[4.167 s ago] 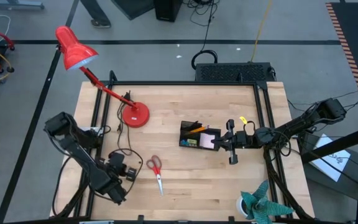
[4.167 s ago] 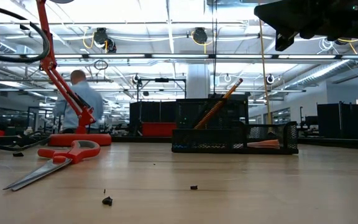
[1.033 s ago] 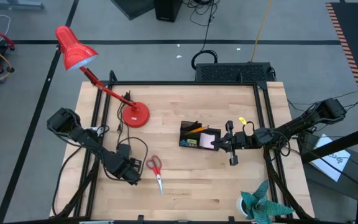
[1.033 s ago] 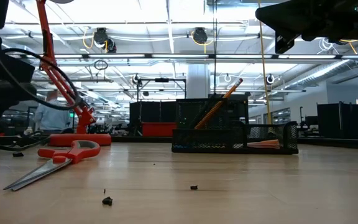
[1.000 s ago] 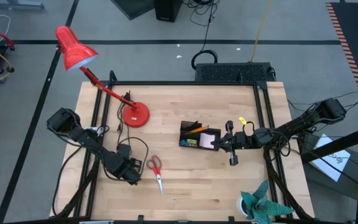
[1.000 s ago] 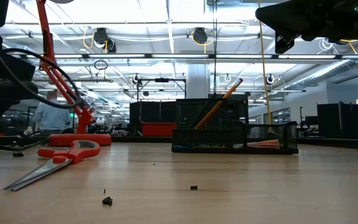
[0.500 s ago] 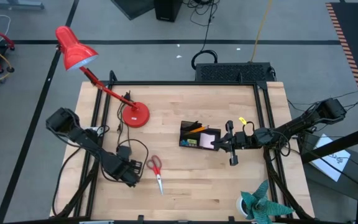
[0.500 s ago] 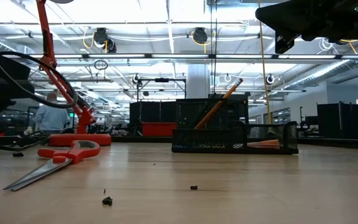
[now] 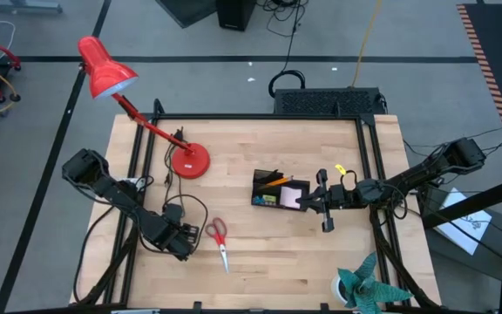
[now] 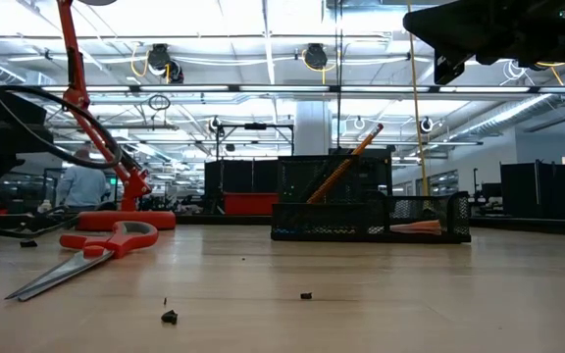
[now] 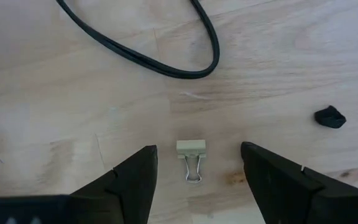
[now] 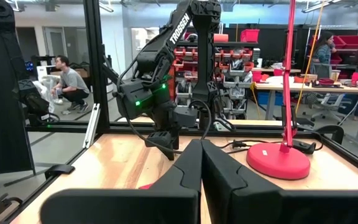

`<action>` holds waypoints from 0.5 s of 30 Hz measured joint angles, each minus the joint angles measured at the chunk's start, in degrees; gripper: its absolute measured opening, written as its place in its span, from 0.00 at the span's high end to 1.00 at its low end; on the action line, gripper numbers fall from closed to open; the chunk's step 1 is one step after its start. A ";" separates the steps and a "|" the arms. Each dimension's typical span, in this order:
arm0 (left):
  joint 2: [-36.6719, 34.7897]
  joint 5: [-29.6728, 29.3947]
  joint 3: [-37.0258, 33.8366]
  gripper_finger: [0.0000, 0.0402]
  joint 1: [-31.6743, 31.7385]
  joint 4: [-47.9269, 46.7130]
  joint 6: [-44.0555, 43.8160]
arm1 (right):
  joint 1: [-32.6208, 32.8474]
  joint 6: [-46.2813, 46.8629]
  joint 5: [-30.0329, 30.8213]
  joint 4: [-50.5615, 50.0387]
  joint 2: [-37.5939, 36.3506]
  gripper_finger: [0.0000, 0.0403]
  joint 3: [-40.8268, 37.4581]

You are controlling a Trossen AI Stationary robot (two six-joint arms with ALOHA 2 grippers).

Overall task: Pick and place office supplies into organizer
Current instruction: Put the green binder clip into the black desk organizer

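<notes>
Between my left gripper's (image 11: 194, 180) spread fingers (image 11: 132, 180), a small pale binder clip (image 11: 191, 158) lies flat on the wooden table (image 11: 278, 56), untouched, near a loop of black cable (image 11: 166, 62) and a dark scrap (image 11: 330, 116). Just beside that gripper I see red-handled scissors (image 9: 219, 240) on the wood. My right gripper (image 12: 201, 155) is closed on nothing, hovering beside the black mesh organizer (image 9: 279, 189), which holds an orange pencil (image 10: 346, 162) and a pink note pad (image 9: 291, 197). White lettering "TROSSEN" (image 12: 179, 29) reads along my left arm.
</notes>
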 joint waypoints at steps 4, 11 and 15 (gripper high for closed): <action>0.00 -0.07 -0.05 0.41 0.02 0.11 1.79 | 0.00 0.02 0.00 -0.01 0.00 1.00 0.01; 0.11 -1.11 -0.07 0.58 0.02 0.94 2.72 | 0.01 0.02 0.00 -0.03 0.00 1.00 0.01; 0.11 -1.70 -0.07 0.71 0.00 1.18 2.73 | 0.00 0.02 0.00 -0.04 0.00 1.00 0.01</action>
